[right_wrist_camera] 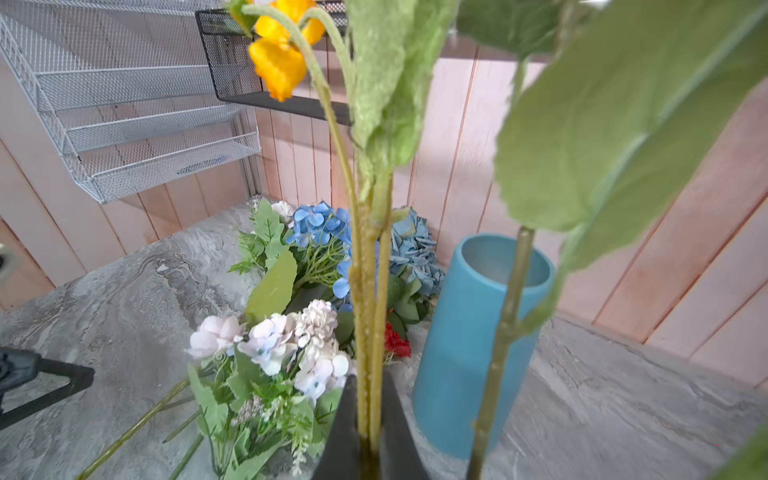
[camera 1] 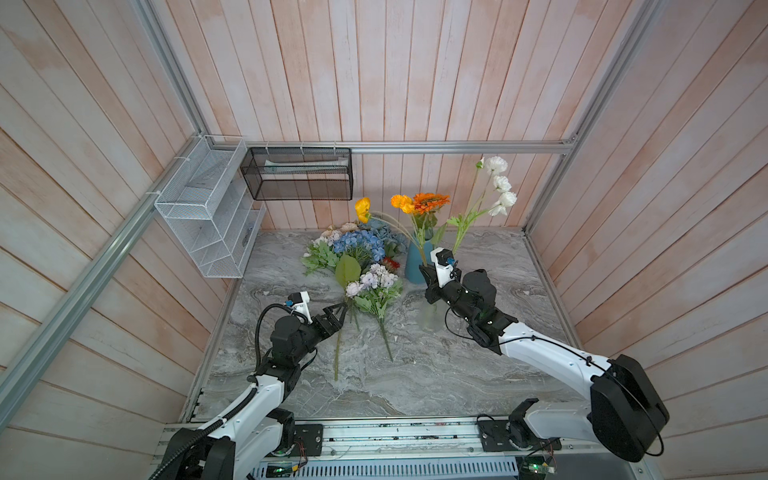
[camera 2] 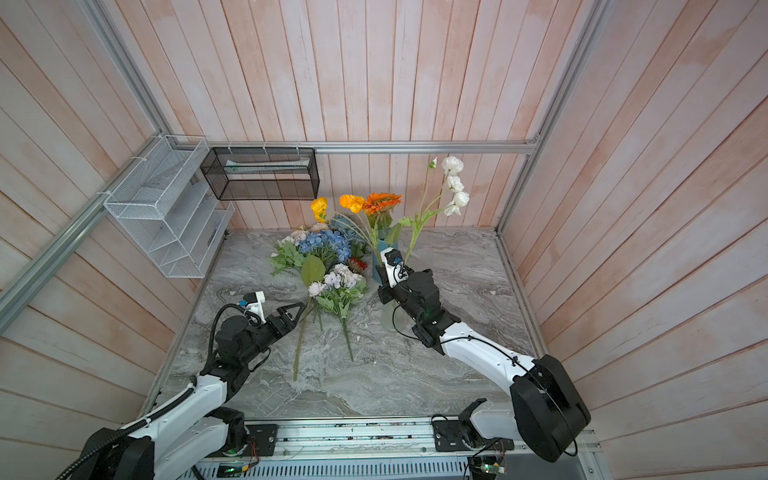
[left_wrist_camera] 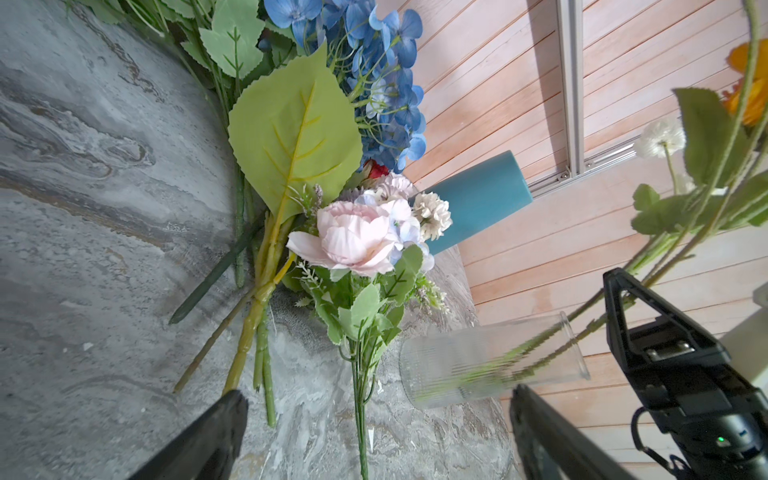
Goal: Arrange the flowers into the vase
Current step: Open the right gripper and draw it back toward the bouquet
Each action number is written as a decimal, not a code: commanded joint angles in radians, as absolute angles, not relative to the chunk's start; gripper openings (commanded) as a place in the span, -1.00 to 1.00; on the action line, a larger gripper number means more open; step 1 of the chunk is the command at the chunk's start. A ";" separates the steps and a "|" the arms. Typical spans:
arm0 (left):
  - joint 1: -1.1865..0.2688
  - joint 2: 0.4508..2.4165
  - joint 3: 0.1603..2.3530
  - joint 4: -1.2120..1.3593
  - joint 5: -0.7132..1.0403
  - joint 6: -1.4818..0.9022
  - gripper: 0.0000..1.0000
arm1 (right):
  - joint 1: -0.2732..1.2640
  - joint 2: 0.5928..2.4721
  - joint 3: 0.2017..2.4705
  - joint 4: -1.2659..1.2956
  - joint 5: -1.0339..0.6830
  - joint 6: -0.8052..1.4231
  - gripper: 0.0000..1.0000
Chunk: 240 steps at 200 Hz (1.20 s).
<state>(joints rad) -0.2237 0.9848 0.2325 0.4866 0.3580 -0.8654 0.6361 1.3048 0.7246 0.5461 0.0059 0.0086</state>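
**Right pincer** (right_wrist_camera: 370, 440) — closed on the two pale, fuzzy stems (right_wrist_camera: 365, 291) of the yellow blooms (right_wrist_camera: 278, 62). In my right wrist view they sit pinched between its black fingers (right_wrist_camera: 345, 436). My left wrist view shows these stems and other green ones running down into the mouth of the clear ribbed vase (left_wrist_camera: 494, 365). That vase stands on the grey marble table (camera 1: 415, 382), just on the robot's side of the teal vase (camera 1: 413, 266). Above this pincer, in a top view, rise the orange bloom (camera 1: 430, 201) and the white spray (camera 1: 500, 187). A leafy stem (right_wrist_camera: 503, 332) stands beside the pinched pair, outside the fingers.

**Left pincer** (camera 1: 338, 313) — spread wide and holding nothing. It hangs low over the stalks of the loose flowers (camera 1: 365, 266) lying on the table left of the vases. The stalk of the pink-and-lilac bunch (left_wrist_camera: 357, 241) lies below and to the right of its two fingers (left_wrist_camera: 208, 436). Whether a finger touches any other stalk I cannot tell. Beyond that bunch lie the blue hydrangea (camera 1: 359, 245), a red bloom (camera 1: 390, 264) and a dusty blue cluster (right_wrist_camera: 411, 249).
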 commanded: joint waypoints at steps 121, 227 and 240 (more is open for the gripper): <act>-0.242 0.951 0.257 0.490 0.357 -0.854 1.00 | 0.641 1.155 0.678 0.383 -0.018 0.136 -0.10; -0.181 0.930 0.300 0.379 0.298 -0.798 1.00 | 0.882 1.024 0.772 0.109 0.003 0.234 -0.07; -0.135 0.921 0.293 0.373 0.327 -0.801 1.00 | 0.944 1.066 0.773 0.125 0.038 0.232 -0.08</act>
